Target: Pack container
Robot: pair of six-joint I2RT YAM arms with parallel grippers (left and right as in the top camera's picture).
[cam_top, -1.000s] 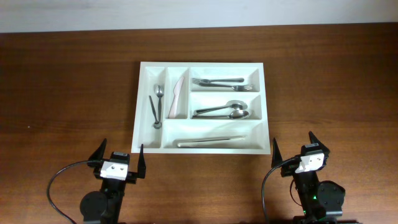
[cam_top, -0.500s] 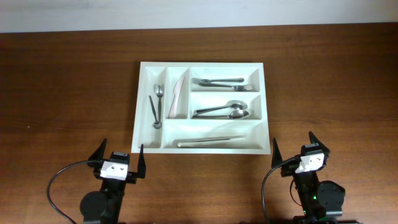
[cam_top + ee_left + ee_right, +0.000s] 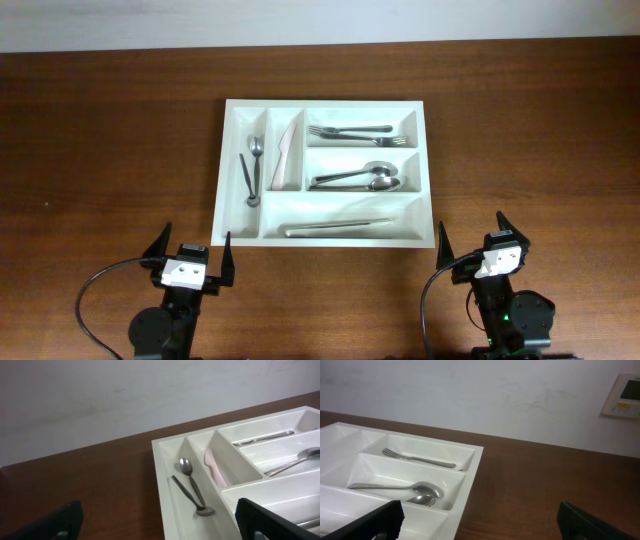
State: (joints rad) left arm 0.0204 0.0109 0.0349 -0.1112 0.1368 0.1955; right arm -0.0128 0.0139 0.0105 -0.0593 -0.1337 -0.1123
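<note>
Container (image 3: 325,103) with cutlery (image 3: 352,177) sits just ahead of left gripper (image 3: 196,240) and right gripper (image 3: 471,228), both spread wide, holding nothing

Nothing in the overhead view has moved over the last second. The left gripper (image 3: 197,233) at seven o'clock, the right gripper (image 3: 470,222) at five o'clock and the container (image 3: 320,103) show no shift.

Count 1 container (image 3: 325,103), 5 compartments. 2 small spoons (image 3: 255,146). 1 pale pink knife (image 3: 289,150). 2 forks (image 3: 350,131). 2 large spoons (image 3: 378,168). 1 long metal utensil (image 3: 335,228), kind unclear. 2 grippers: left gripper (image 3: 196,240), right gripper (image 3: 471,232).
</note>
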